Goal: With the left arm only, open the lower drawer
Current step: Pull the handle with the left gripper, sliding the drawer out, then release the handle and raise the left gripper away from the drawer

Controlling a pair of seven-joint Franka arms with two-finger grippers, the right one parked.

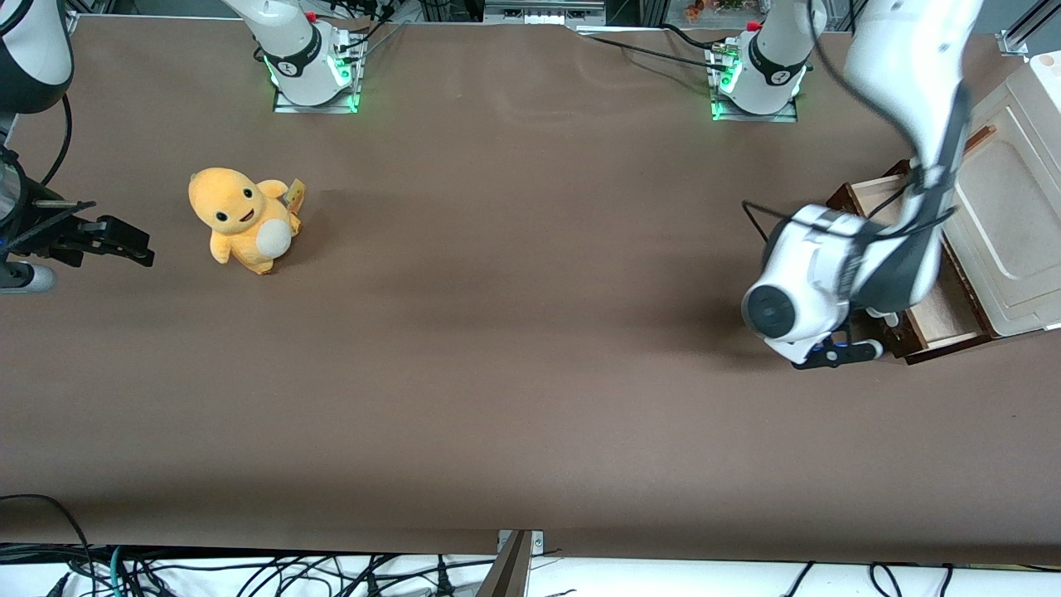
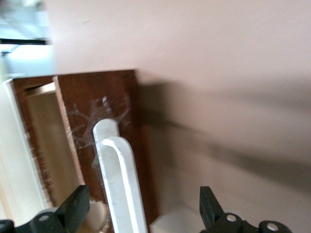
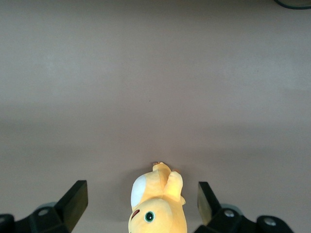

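The lower drawer (image 1: 945,315) is dark brown with a pale beige inside and stands partly pulled out of the cream cabinet (image 1: 1015,215) at the working arm's end of the table. The left arm's wrist (image 1: 808,278) hangs over the drawer front and hides part of the gripper in the front view. In the left wrist view, the gripper (image 2: 143,201) is open. One of its fingers (image 2: 77,204) is on each side of the white bar handle (image 2: 119,184), apart from it. The brown drawer front (image 2: 121,97) and the beige inside (image 2: 46,141) show there.
A yellow plush toy (image 1: 244,217) sits on the brown table toward the parked arm's end; it also shows in the right wrist view (image 3: 158,204). Two arm bases (image 1: 758,79) stand farthest from the front camera. Cables lie along the table's near edge.
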